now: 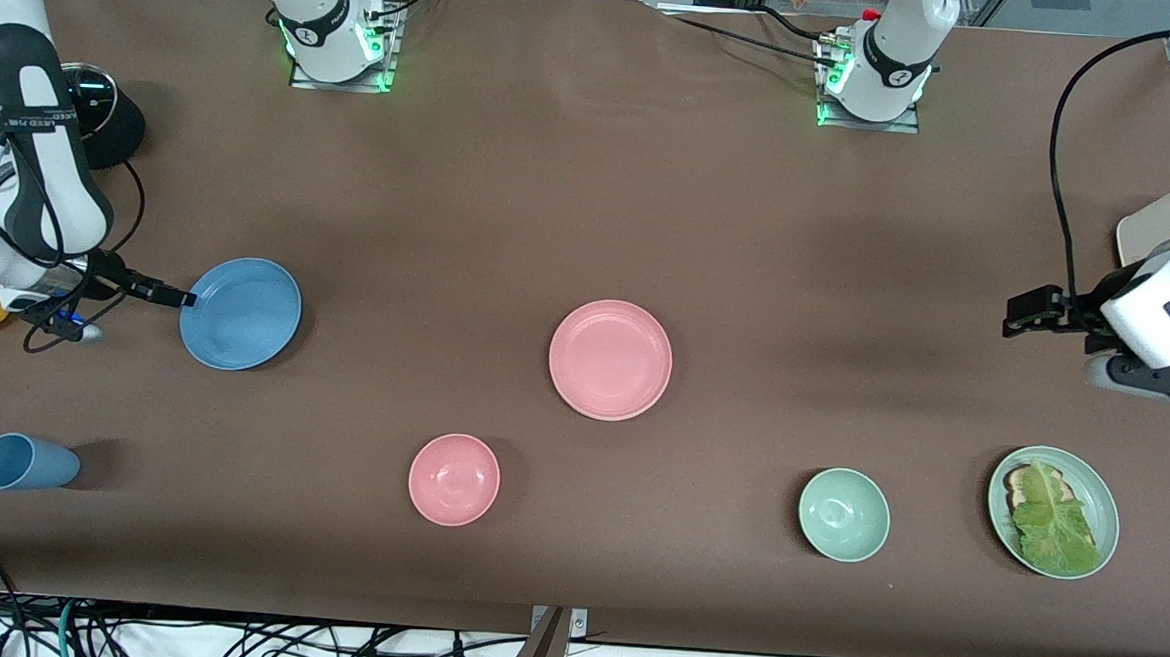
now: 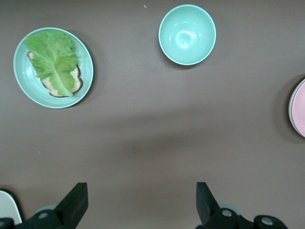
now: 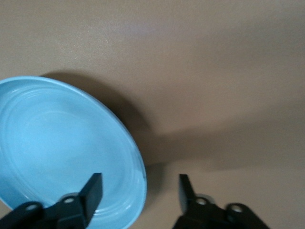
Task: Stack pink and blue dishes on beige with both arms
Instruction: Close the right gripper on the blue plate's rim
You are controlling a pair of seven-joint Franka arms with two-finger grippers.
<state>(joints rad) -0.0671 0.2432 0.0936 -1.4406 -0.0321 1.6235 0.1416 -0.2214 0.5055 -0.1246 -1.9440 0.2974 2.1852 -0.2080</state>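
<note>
Right now the pink plate (image 1: 610, 360) sits flat near the middle of the brown desk (image 1: 572, 198); using it as the landmark for everything else. Blue plate (image 1: 240, 312) lies well apart from it toward the right arm's end, about level w/ it, slightly tilted. Right gripper (image 1: 181, 297) is at that plate's rim on the side away from the pink plate; in the right wrist view its fingers (image 3: 93, 193) stand wide, one over the plate's (image 3: 62, 152) inside and one outside the rim, not closed on it. Beige plate (image 1: 1163, 229) shows only as an edge at the left arm's end, farther from the front camera than the pink plate, mostly hidden by the left arm. Left gripper (image 1: 1031, 314) is up over bare desk between pink plate and that end, fingers (image 2: 74, 202) spread wide, holding nothing. Nearer the camera than the pink plate: pink bowl (image 1: 454, 479), green bowl (image 1: 844, 514), green plate w/ lettuce (image 1: 1053, 510), blue cup (image 1: 22, 462) on its side.
</note>
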